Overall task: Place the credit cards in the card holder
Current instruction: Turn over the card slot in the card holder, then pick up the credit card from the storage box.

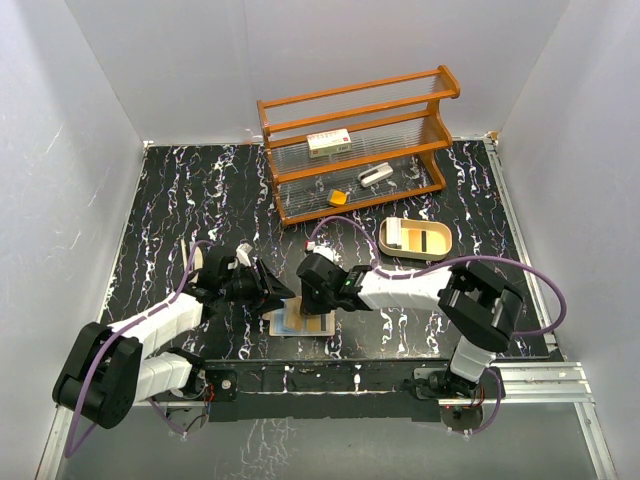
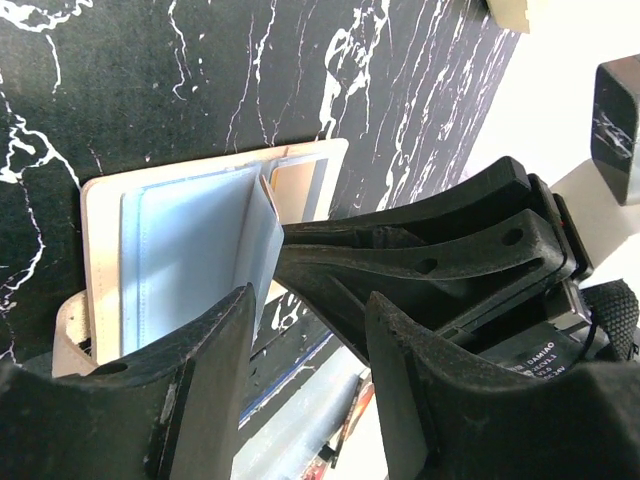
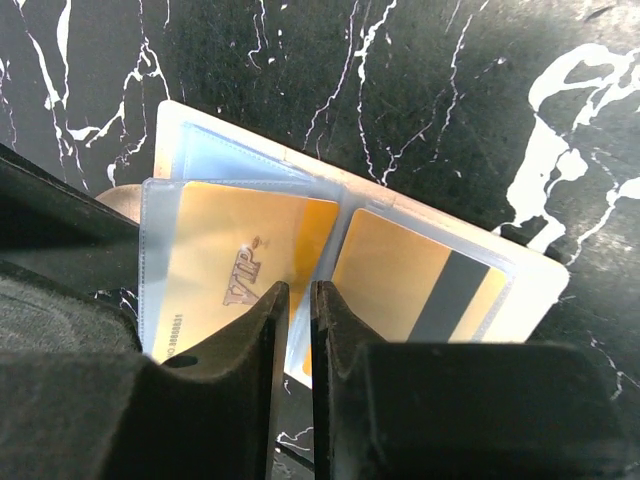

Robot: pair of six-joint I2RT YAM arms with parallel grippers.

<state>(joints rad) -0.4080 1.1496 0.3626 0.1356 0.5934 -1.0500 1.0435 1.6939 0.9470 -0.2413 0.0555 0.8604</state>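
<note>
The right fingers (image 3: pixel 281 312) stand almost together, with only a thin slit between them, right over the inner edge of the gold VIP card (image 3: pixel 225 255). I cannot tell whether the edge of the clear pocket is nipped in that slit. The left fingers (image 2: pixel 225 360) stand about half apart and hold nothing. They straddle a clear leaf (image 2: pixel 256 225) that stands up from the spine.

The card holder (image 3: pixel 530 272) lies open and flat at the near edge of the worktop (image 1: pixel 200 200), about midway along it. Both pockets look filled: the VIP card in one, and a second gold card with a dark stripe (image 3: pixel 420 285) in the other, just beside it.

My judgement is that the step in hand is finishing the seating and letting go. To do it well:

- **Releasing:** part the right fingers fully before lifting, so the thin pocket film is not dragged up with them.
- **Lifting:** rise straight off the worktop, not sideways across the cards.
- **Steadying:** use the left fingers to steady the upright leaf rather than squeeze it.
- **Checking:** before the left arm leaves, make sure neither card pokes out past its pocket mouth.

The slippery plastic could let a card ride out if it is nudged.
</note>
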